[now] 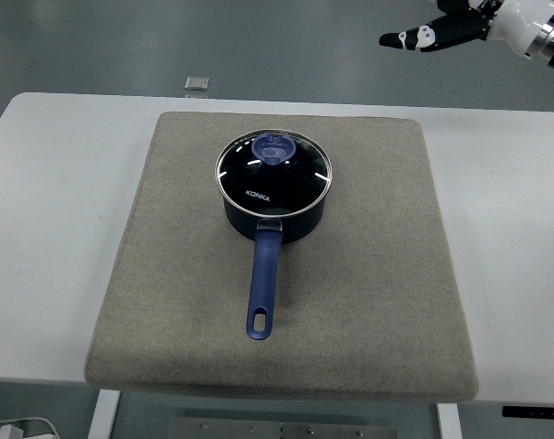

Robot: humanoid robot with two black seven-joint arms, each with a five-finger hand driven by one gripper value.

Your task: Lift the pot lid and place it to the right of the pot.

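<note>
Hovering top right, robot hand (442, 32), fingers extended.

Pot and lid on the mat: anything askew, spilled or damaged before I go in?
Nothing stands out. The lid sits flat on the pot, handle toward the table's near edge, on the mat.

We saw a white table (58, 229) filling most of the frame, with a grey-beige mat (368, 274) spread across its middle. Behind it, along the top, lay a dull grey-green floor (167, 37), evenly lit.
</note>
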